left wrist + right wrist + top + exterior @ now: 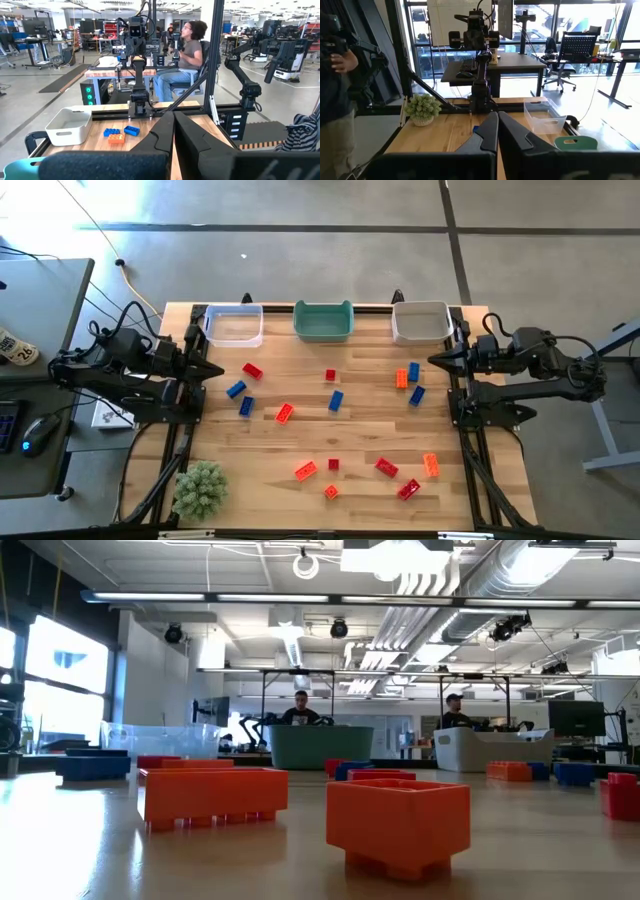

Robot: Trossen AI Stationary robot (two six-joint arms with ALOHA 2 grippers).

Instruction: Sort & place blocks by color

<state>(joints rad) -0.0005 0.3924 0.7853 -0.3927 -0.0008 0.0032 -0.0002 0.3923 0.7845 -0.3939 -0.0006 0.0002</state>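
Sixteen or so small plastic bricks (334, 401) in red, orange and blue lay scattered mid-table between both parked arms, the clenched, empty left gripper (215, 370) apparently nearest the red brick (252, 370), the right gripper (437, 359) equally clenched.

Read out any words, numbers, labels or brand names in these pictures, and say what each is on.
"26", perhaps: on a pale tag lying on the desk left of the table; too blurred to be sure.
The blocks and the three bins: no writing shows.
Gear in the room behind: too small to read.
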